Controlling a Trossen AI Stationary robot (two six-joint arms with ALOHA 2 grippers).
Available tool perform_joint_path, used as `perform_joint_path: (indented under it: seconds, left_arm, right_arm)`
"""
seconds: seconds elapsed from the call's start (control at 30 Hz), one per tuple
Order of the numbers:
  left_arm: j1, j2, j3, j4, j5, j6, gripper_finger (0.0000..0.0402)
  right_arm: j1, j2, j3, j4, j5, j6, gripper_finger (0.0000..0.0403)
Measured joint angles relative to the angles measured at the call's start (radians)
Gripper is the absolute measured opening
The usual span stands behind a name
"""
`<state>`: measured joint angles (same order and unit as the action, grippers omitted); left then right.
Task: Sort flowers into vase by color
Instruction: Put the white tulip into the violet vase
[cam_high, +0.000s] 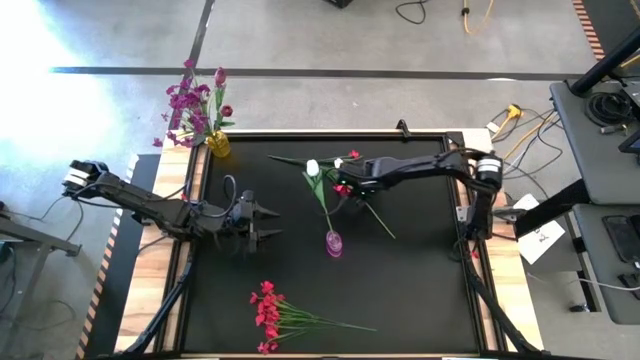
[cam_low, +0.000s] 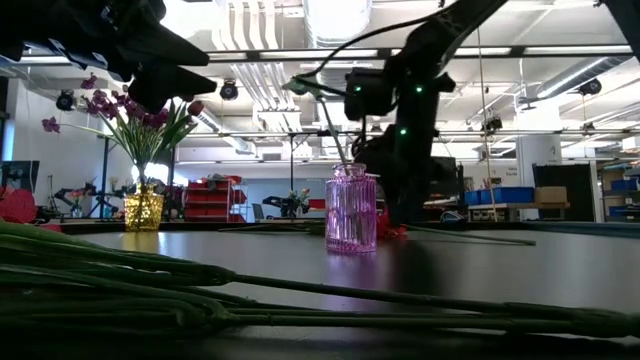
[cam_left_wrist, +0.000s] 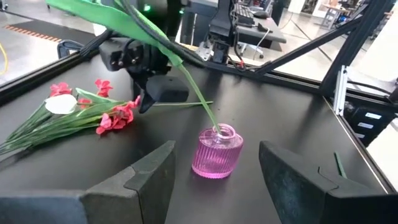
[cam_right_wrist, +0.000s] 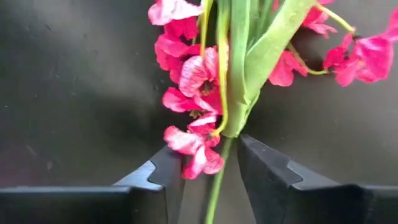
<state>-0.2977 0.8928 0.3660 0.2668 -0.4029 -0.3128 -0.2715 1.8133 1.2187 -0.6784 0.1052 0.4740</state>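
The right gripper's fingers are apart around a green stem, as seen in the right wrist view, where the stem and a leaf pass between the two dark fingers (cam_right_wrist: 264, 171). The lower end of a white tulip-like flower's stem stands in the mouth of the pink glass vase (cam_high: 333, 243), so the stem leans from the vase up to the white bud. Red-pink blossoms (cam_right_wrist: 186, 81) lie on the black table (cam_high: 420, 290) just past the fingertips, beside the stem between them; the stems of this cluster (cam_high: 372, 215) run out slantwise under the right arm.

The left gripper (cam_high: 268, 222) hovers above the table with its fingers (cam_left_wrist: 143, 180) spread apart and nothing between them; the pink vase is seen straight ahead of the gap between them, well apart from the fingertips.

A bunch of red-pink flowers (cam_high: 268, 315) lies flat on the table at the near edge, off to the side of the left gripper's fingers and well apart from them. Purple-magenta sprays (cam_high: 190, 105) with dark red buds (cam_high: 220, 76) stand upright in the yellow vase (cam_high: 218, 144) at the table's far left corner, behind the left arm.
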Motion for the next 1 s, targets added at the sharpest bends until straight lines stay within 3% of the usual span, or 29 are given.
perform_joint_path:
  seconds: [0.17, 0.53, 0.67, 1.0]
  left_arm:
    - [0.000, 0.000, 0.000, -0.002, 0.001, 0.000, 0.0214]
    - [0.000, 0.000, 0.000, -0.002, 0.001, -0.004, 0.0214]
    - [-0.004, 0.000, 0.000, -0.003, 0.002, -0.012, 0.0214]
    - [-0.017, -0.024, 0.000, -0.040, 0.027, -0.033, 0.0214]
  right_arm:
    - [-0.007, 0.055, 0.077, -0.116, -0.001, -0.018, 0.0107]
    - [-0.043, 0.055, 0.040, -0.105, -0.009, -0.029, 0.0016]
    - [-0.035, 0.038, 0.014, -0.116, -0.009, -0.028, 0.0011]
    - [0.010, -0.303, -0.135, -0.105, 0.019, -0.014, 0.0010]
